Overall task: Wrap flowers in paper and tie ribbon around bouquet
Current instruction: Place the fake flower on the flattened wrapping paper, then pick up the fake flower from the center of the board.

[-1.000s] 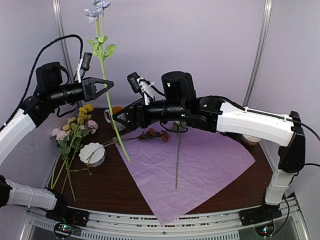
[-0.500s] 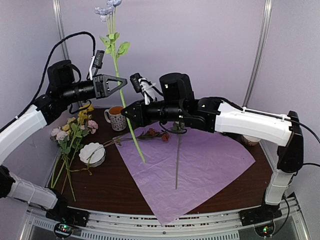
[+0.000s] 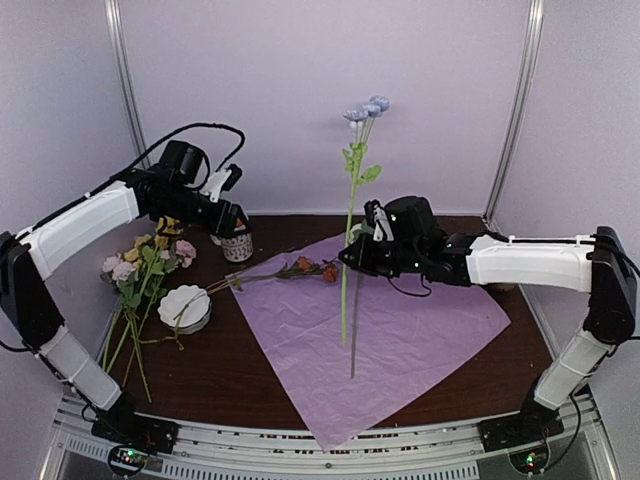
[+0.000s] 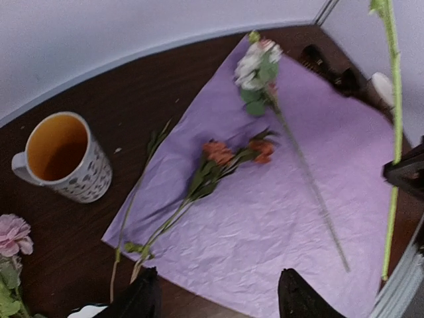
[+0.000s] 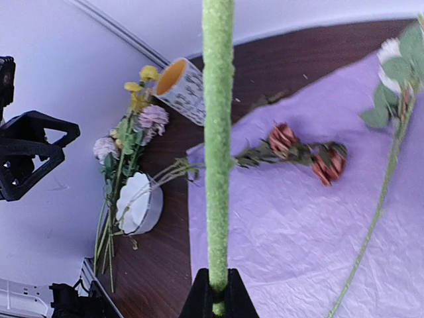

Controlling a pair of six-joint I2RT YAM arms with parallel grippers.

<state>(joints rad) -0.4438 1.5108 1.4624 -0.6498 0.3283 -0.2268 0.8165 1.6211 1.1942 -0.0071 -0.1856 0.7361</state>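
Note:
My right gripper is shut on the green stem of one tall flower, held upright over the flat light purple paper. Its pale blooms stand high above. On the paper lie a red-orange sprig and a long white-bloomed stem. More flowers lie bunched at the left. My left gripper is open and empty, beside the mug. The ribbon is out of view, and no bouquet shows.
A spotted mug with an orange inside stands at the back left of the paper. A white scalloped round object sits beside the bunch. A pale object lies at the paper's right corner.
The left gripper opened, let go of the tall stem and drew back down toward the mug. The right gripper shut on the stem and carried it right, over the paper.

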